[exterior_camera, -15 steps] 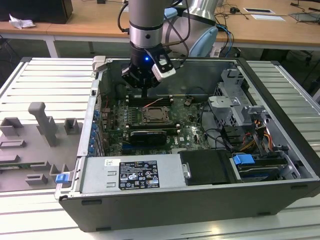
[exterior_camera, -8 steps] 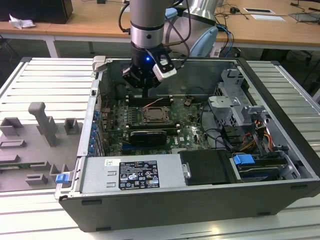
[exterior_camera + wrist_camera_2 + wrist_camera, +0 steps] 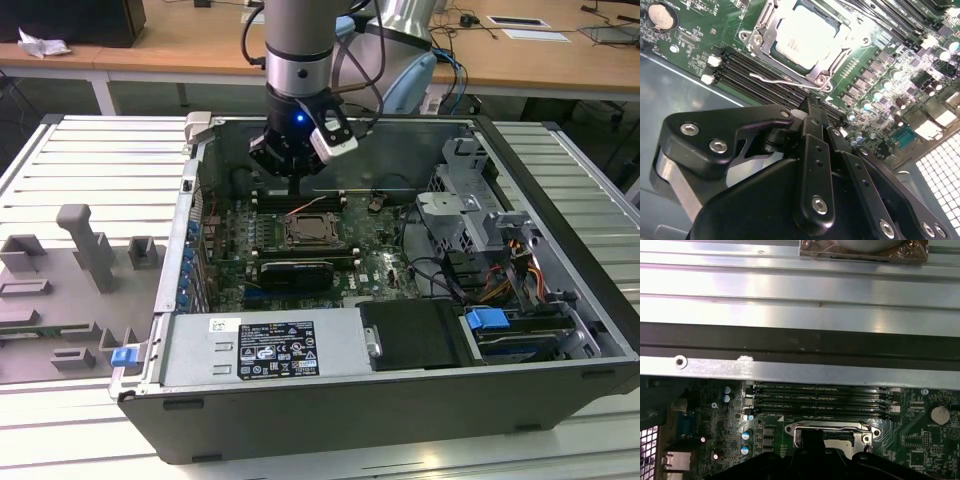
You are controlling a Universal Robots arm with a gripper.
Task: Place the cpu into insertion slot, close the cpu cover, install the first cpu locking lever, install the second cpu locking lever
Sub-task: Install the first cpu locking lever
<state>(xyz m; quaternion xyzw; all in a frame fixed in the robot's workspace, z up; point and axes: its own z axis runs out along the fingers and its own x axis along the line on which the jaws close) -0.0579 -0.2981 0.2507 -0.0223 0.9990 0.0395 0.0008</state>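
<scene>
The setting is a robotics laboratory or electronics assembly test bench. An open desktop computer case [image 3: 400, 330] lies on its side on a ribbed aluminium worktable [image 3: 90, 160], exposing the green motherboard [image 3: 300, 250]. On the exterior view's left, grey moulded fixtures [image 3: 85, 245] stand on the table surface. At the far side, wooden desks [image 3: 180, 45] carry cables and papers. An industrial robot arm [image 3: 298, 60] descends over the case interior. In the second wrist view the motherboard shows capacitors and a coin cell battery [image 3: 662, 16].
</scene>
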